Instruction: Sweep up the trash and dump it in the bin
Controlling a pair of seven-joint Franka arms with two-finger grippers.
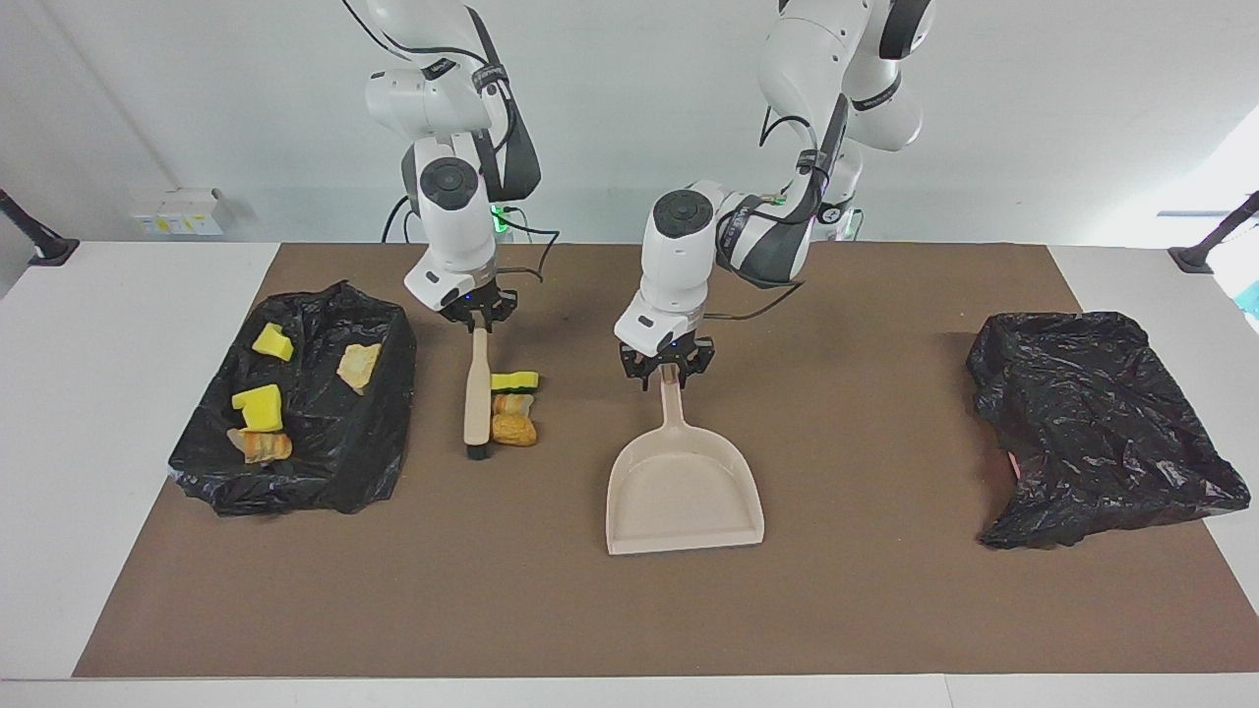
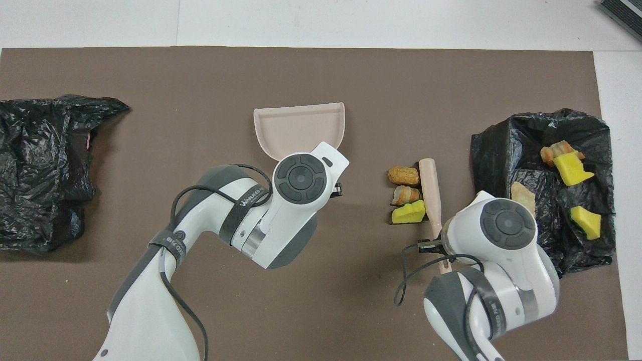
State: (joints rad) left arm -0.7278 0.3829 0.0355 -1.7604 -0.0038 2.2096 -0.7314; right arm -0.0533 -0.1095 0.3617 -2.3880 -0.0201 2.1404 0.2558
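Observation:
Three pieces of trash lie in a row on the brown mat: a yellow-green sponge chunk, a striped lump and a golden-brown lump. The beige hand brush lies right beside them, between them and the black-bagged bin. My right gripper is shut on the brush handle's end. My left gripper is closing on the handle of the beige dustpan, which lies flat and empty, its mouth facing away from the robots.
The bin at the right arm's end holds several more sponge and bread-like pieces. A second black bag lies crumpled at the left arm's end. Bare mat separates the trash from the dustpan.

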